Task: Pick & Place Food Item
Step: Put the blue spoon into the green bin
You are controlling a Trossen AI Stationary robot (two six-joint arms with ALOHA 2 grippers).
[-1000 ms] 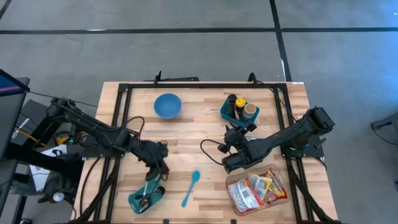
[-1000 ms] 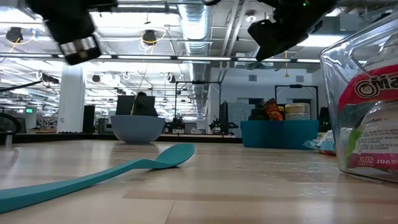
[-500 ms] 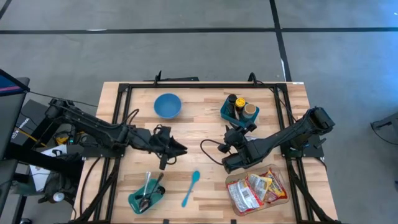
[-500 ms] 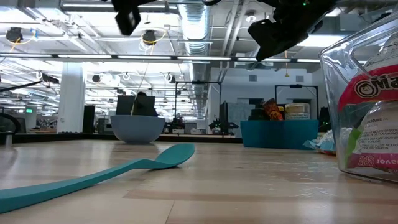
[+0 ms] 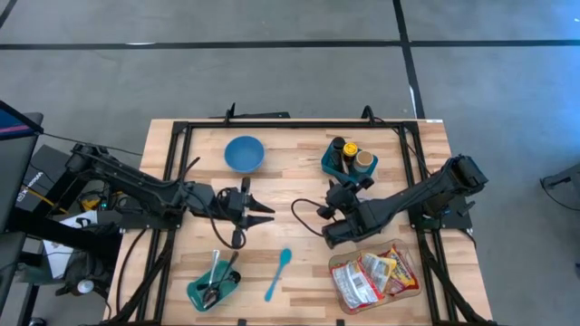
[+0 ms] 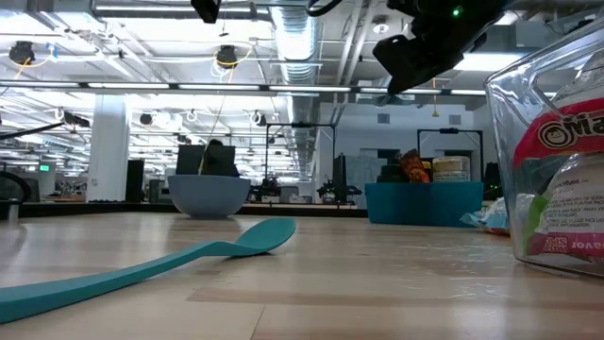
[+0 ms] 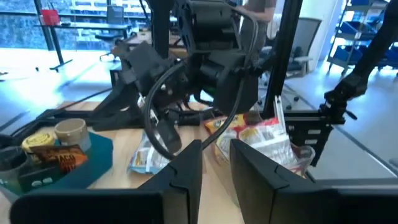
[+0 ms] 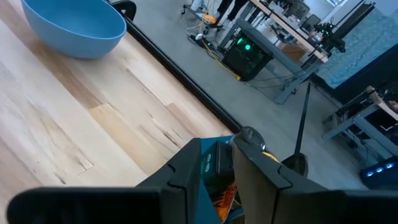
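The food packets lie in a clear container [image 5: 373, 276] at the table's near right, also seen in the left wrist view [image 7: 264, 134] and large in the low view [image 6: 557, 179]. My left gripper [image 5: 265, 211] hangs above the table's middle left, level, pointing toward the right arm, open by a narrow gap [image 7: 216, 149] with nothing in it. My right gripper [image 5: 335, 181] hovers just in front of the teal jar bin, slightly tipped down, its fingers a little apart [image 8: 216, 149] and empty.
A blue bowl [image 5: 244, 153] stands at the far left. A teal bin with jars [image 5: 349, 159] stands at the far right. A teal spoon [image 5: 279, 272] lies near the front middle, beside a teal tray of utensils [image 5: 213, 286]. Bare wood lies between the grippers.
My left gripper has risen from above the utensil tray and swung toward the far edge and the table's middle. It has tipped up from pointing down to level and rolled about its own axis. Its finger gap looks the same.
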